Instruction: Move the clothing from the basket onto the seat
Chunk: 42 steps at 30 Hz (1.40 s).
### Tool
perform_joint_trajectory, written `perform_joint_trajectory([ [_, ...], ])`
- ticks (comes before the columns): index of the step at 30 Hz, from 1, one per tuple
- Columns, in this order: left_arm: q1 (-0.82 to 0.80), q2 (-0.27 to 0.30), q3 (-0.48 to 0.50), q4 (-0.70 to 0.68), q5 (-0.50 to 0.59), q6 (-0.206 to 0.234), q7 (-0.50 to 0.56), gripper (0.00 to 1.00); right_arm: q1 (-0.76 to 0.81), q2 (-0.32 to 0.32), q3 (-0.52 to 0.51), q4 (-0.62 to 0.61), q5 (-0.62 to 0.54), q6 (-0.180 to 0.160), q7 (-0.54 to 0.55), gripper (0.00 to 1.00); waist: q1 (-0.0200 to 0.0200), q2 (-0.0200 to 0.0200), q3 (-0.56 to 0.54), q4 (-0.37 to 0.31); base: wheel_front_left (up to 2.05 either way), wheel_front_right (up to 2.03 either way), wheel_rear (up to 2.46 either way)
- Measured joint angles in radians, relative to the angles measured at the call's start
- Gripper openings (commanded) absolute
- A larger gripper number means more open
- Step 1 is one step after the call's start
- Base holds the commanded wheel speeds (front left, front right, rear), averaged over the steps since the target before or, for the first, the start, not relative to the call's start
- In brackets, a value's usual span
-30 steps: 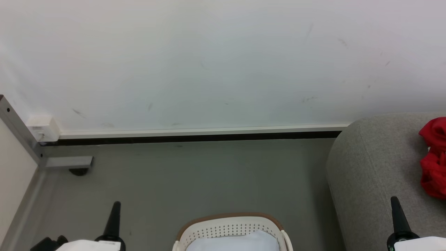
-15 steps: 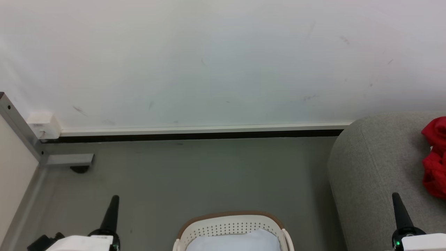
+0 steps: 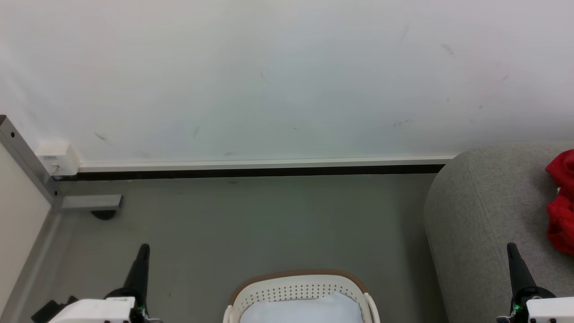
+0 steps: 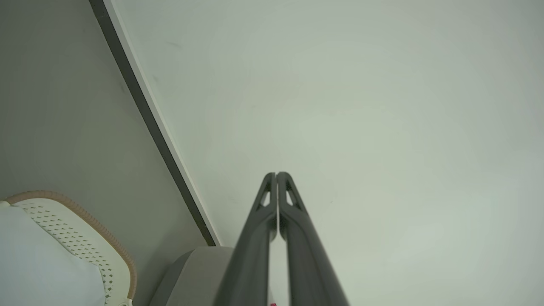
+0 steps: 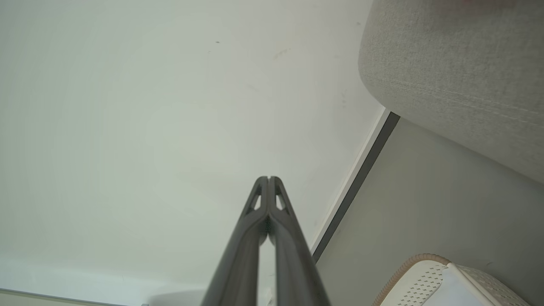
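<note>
Red clothing (image 3: pixel 561 202) bunched on grey seat (image 3: pixel 484 215), at right edge of head view. Up and right of right pincer (image 3: pixel 511 247), near but not touching. Right pincer pressed together, empty, showing against seat fabric. Left pincer (image 3: pixel 143 249) pressed together too, empty, over bare grey floor (image 3: pixel 269 224), well apart from clothing. Basket (image 3: pixel 291 294) between pincers at bottom edge, pale cloth (image 3: pixel 300 310) inside. Rounded seat corner near basket's right side. Open floor ahead up to wall (image 3: pixel 269 67).
</note>
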<state>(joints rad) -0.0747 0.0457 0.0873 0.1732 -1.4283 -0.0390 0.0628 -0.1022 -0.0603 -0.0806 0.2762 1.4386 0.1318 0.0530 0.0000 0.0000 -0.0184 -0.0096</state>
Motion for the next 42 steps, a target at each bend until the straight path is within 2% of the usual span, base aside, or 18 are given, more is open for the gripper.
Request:
perform_joint_trajectory([
  [26, -0.023, 0.001, 0.028, -0.018, -0.174, -0.003, 0.05, 0.0, -0.022, -0.012, -0.001, -0.014, 0.195, 0.0, 0.035, 0.0, 0.0, 0.0, 0.015, 0.009, 0.0, 0.0, 0.0],
  [42, -0.024, 0.001, 0.029, -0.018, -0.177, -0.004, 0.05, 0.0, -0.024, -0.023, 0.008, -0.015, 0.208, 0.0, 0.03, 0.0, 0.0, 0.0, 0.015, 0.009, 0.0, 0.0, 0.0],
])
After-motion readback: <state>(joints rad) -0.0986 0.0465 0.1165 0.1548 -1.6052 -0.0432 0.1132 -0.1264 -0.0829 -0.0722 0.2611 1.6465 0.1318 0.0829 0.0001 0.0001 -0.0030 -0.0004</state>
